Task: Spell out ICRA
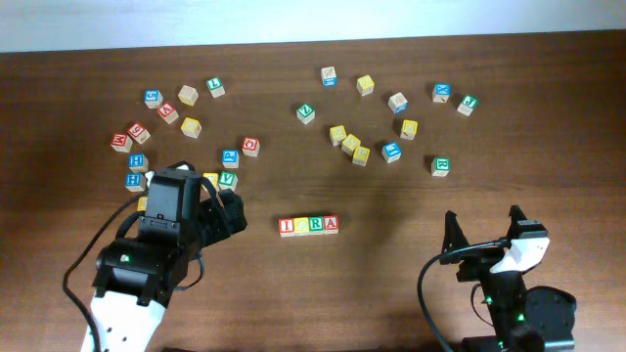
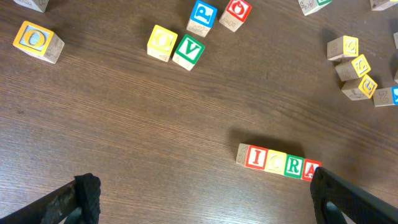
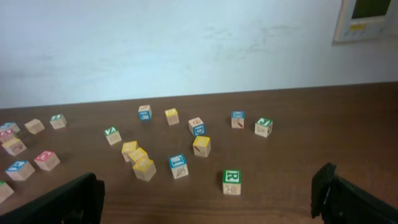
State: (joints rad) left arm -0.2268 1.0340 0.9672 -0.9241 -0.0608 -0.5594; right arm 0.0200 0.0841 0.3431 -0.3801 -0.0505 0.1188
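On the counter (image 1: 391, 274), the ICRA row (image 1: 309, 226) lies straight, cubes touching. Left pincer (image 2: 202, 190): spread, empty, near it. Right pincer (image 3: 208, 186): spread, empty, well apart.

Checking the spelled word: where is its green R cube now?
Overhead, the green R cube sits third in the centre row, between the yellow C cube and red A cube, touching both.
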